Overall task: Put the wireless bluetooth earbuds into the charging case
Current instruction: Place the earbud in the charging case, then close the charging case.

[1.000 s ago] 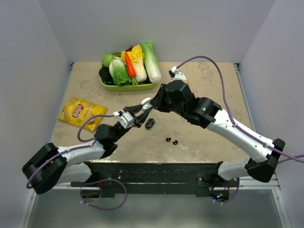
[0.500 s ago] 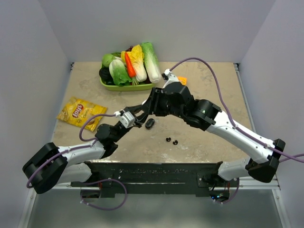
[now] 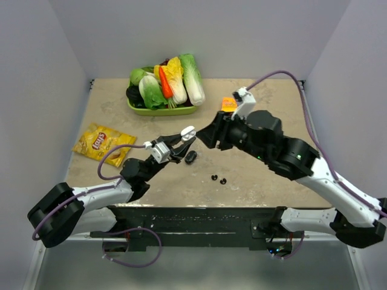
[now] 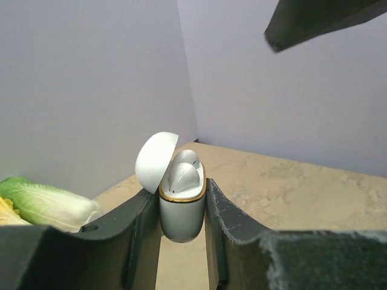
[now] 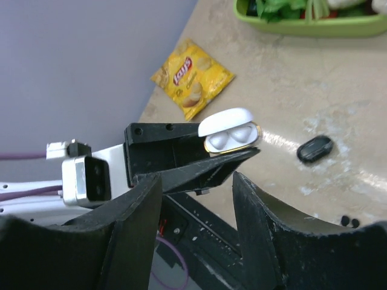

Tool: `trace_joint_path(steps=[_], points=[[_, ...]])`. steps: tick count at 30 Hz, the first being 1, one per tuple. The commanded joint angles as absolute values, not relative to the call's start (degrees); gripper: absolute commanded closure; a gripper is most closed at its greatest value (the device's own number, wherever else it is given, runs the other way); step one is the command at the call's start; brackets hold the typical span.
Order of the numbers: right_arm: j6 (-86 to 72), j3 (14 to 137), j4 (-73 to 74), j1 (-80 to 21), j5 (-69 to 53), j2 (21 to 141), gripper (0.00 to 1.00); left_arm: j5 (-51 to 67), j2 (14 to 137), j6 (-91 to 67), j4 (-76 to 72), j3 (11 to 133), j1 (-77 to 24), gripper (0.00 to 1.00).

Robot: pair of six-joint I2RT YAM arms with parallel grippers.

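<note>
The left gripper [image 4: 180,202] is clamped on the body of a white gold-rimmed charging case [image 4: 181,212], one dark finger flat on each side. The case stands upright with its rounded lid swung back. Two white earbuds [image 4: 182,173] are seated in it side by side. In the overhead view this arm stretches from the lower left corner up toward the middle of the frame, holding the case above the beige stone-patterned tabletop [image 3: 266,181]. The right gripper [image 5: 196,181] stands wide apart and holds nothing. It hangs just right of the case, and its arm bends in from the lower right corner. The right wrist view looks down into the case, showing both white earbuds and part of the left gripper from outside. The left wrist view shows the case between its own fingers and a dark tip at upper right. Two tiny rounded black pieces [image 3: 218,179] lie together on the table below centre. A glossy black oval object [image 3: 190,157] lies just below the case. A yellow crisp bag [image 3: 103,144] lies at the left, and a green tray of vegetables [image 3: 162,110] sits at top centre.
</note>
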State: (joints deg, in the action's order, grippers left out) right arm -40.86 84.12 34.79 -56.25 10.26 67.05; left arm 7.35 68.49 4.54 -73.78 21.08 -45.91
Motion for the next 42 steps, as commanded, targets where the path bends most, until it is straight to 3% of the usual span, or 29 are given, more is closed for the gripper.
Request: trace_joint_path(steps=[1, 5, 9, 12, 23, 42], points=[[-30.9, 80.3, 30.7, -56.3, 19.0, 59.6, 0.46, 7.2, 65.0, -4.2, -107.8, 19.9, -45.6, 1.0], [-26.3, 75.9, 28.2, -56.3, 25.0, 58.9, 0.49, 11.3, 60.2, -23.7, -96.5, 19.9, -42.5, 1.0], [-23.3, 73.1, 25.4, -56.3, 27.7, 58.5, 0.51, 19.8, 58.2, -32.6, -82.1, 23.8, -41.0, 1.0], [-21.1, 71.5, 23.2, -56.2, 27.2, 58.4, 0.53, 27.5, 59.1, -33.3, -79.8, 24.2, -41.0, 1.0], [-18.0, 76.5, 24.9, -56.1, 23.5, 64.0, 0.5, 37.0, 62.2, -26.3, -74.6, 23.3, -41.7, 1.0], [-18.5, 72.9, 26.5, -56.8, 7.3, 63.0, 0.54, 30.2, 61.1, -19.6, -68.3, 24.7, -42.8, 1.0]])
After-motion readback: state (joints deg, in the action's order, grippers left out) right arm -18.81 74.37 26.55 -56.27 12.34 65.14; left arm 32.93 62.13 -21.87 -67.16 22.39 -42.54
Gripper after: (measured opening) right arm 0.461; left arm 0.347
